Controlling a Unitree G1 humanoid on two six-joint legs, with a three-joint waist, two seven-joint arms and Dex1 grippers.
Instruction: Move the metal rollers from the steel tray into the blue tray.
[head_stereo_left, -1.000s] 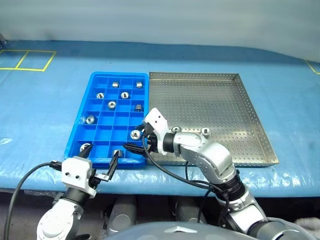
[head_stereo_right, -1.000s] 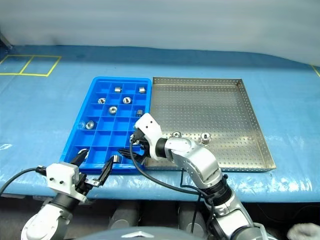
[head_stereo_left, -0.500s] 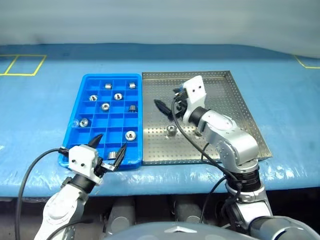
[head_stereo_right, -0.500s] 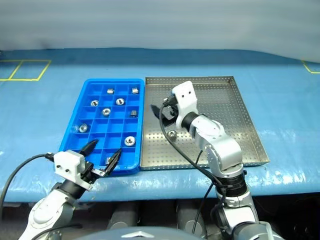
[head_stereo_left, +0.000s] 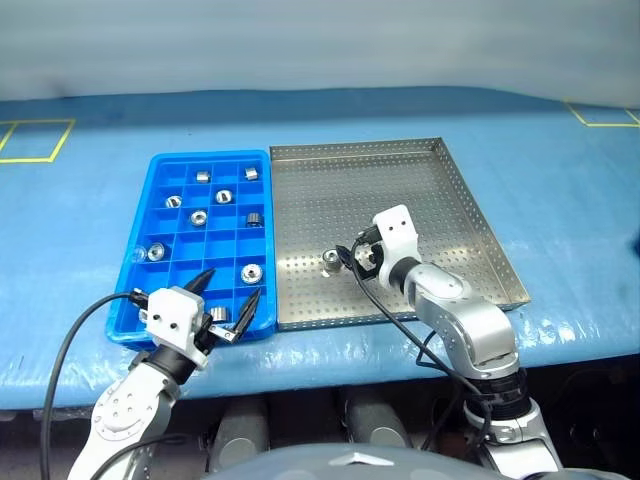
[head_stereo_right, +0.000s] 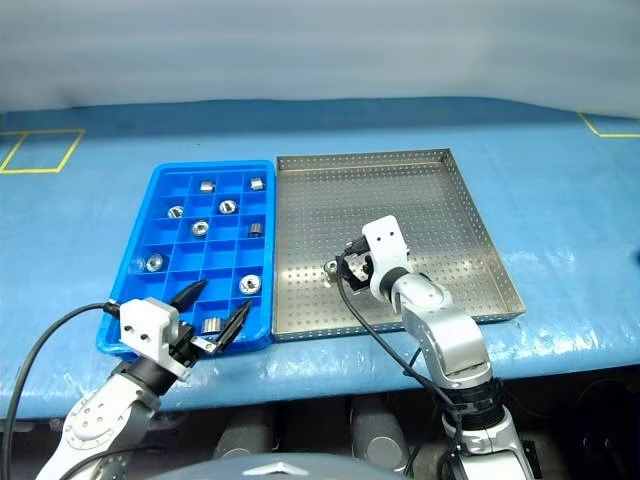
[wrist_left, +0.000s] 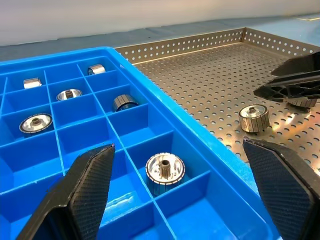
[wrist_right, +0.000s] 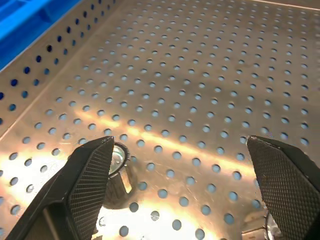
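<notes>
Metal rollers lie in two places. Most sit in separate compartments of the blue tray (head_stereo_left: 160, 285), among them a toothed roller (wrist_left: 165, 172) in a near compartment, close to the wall beside the steel tray (head_stereo_left: 450, 195). On the steel tray's perforated floor one roller (head_stereo_left: 331, 260) stands near the front left part, and the left wrist view shows a second roller (wrist_left: 302, 103) just behind the right gripper's dark fingers. The two trays lie side by side on the blue-covered worktop (head_stereo_left: 560, 180), long edges touching or nearly so, blue tray on the robot's left.

The right arm reaches in over the steel tray's front rim, forearm angled toward the left, wrist bent so that the right gripper (head_stereo_left: 352, 257) points down and leftward at the tray floor. Its fingers (wrist_right: 90, 182) are spread wide and hold nothing; in the right wrist view the roller lies just inside one finger, and whether they touch I cannot tell.

The left arm is held low in front of the worktop's edge, and the left gripper (head_stereo_left: 226, 304) points about level toward the blue tray's near right corner. Its fingers (wrist_left: 82, 192) are also spread wide and empty, hanging over the tray's front edge.
</notes>
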